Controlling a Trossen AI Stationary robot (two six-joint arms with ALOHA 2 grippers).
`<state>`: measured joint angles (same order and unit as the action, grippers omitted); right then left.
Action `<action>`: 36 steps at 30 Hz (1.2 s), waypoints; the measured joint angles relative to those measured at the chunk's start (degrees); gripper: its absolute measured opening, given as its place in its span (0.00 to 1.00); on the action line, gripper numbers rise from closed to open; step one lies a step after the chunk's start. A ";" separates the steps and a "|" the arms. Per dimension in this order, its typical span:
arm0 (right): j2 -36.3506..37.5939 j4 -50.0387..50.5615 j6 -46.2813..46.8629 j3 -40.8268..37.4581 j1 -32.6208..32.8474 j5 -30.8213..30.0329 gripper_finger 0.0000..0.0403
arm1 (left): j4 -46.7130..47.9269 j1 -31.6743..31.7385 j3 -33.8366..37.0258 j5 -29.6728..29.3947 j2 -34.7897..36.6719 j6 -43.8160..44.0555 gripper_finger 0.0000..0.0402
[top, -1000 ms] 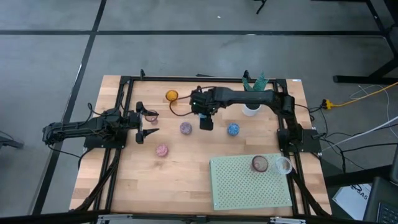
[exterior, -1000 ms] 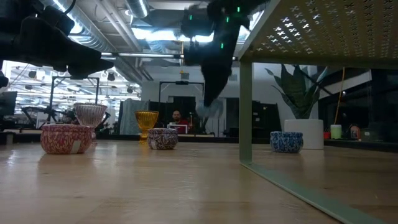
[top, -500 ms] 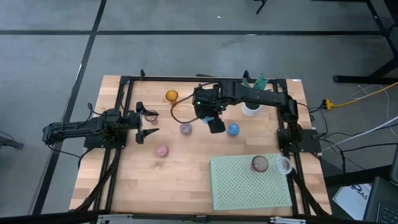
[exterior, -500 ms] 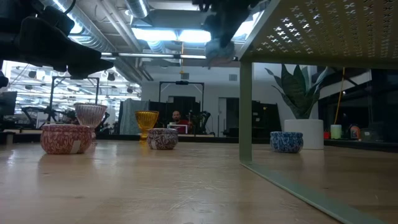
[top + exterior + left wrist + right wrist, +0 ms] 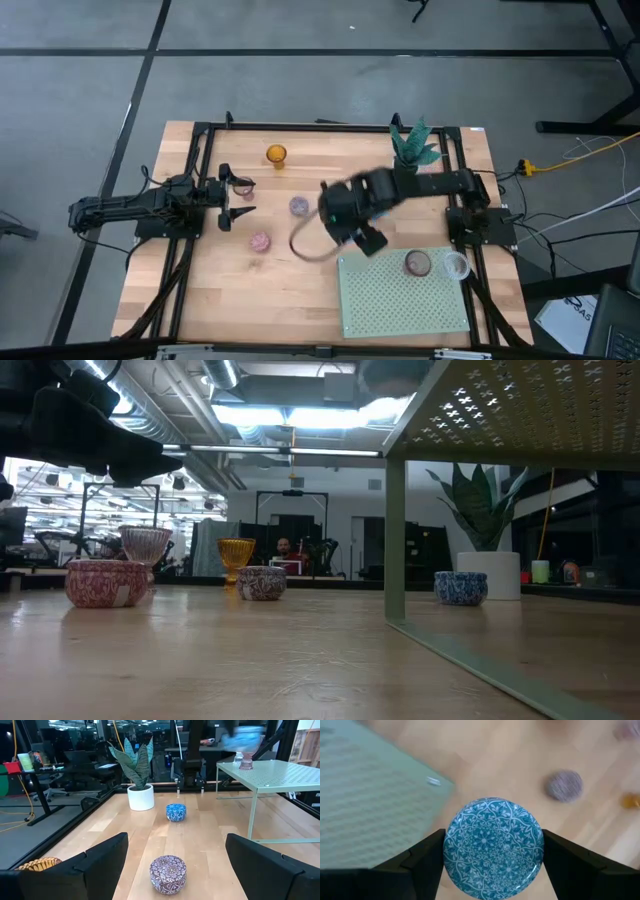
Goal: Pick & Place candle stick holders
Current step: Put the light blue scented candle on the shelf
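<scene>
My right gripper (image 5: 368, 240) is shut on a blue patterned candle holder (image 5: 493, 854) and carries it in the air by the far left corner of the pale green mat (image 5: 405, 295). The cup shows as a blur in the left wrist view (image 5: 242, 740). My left gripper (image 5: 236, 198) waits open at the table's left. On the wood stand an amber cup (image 5: 276, 154), a purple cup (image 5: 299, 205), a pink cup (image 5: 261, 241), a pale cup (image 5: 243, 186) and a second blue cup (image 5: 175, 812). A brown cup (image 5: 418, 263) and a clear cup (image 5: 455, 266) stand on the mat. My right gripper pinches the blue cup between its two fingers (image 5: 427, 857), one on each opposite side of its round wall (image 5: 451, 855). The fingers come from above, pointing down. The cup is lifted clear of the table, its round patterned face toward the wrist camera.
The mat is a raised perforated shelf on legs (image 5: 395, 540) at the near right. A white pot with a green plant (image 5: 140, 797) stands at the far right. Black frame rails (image 5: 200, 240) run along the table's sides. Bare wood lies at the near left.
My right gripper has risen and swung from the table's far middle toward the near right, up to the mat's far left corner, carrying the blue cup with it. The cup has stayed in the hold, clear of the table.
</scene>
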<state>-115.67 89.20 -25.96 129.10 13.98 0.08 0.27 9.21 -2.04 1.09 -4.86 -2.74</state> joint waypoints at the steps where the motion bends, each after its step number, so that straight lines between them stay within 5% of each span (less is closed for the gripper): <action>1: 0.10 0.14 0.03 0.00 1.71 0.02 0.71 | -0.02 -0.01 0.01 0.00 0.00 0.00 0.83; 16: 0.93 -0.17 0.83 -0.04 19.86 -0.02 0.72 | -0.02 0.00 0.01 0.01 0.00 0.00 0.83; 36: -2.92 -1.44 0.12 -0.13 21.85 -0.07 0.73 | -0.02 -0.02 0.01 -0.01 0.00 0.00 0.83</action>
<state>-118.58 87.76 -25.84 128.97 35.83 0.01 0.25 9.19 -2.02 1.08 -4.86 -2.74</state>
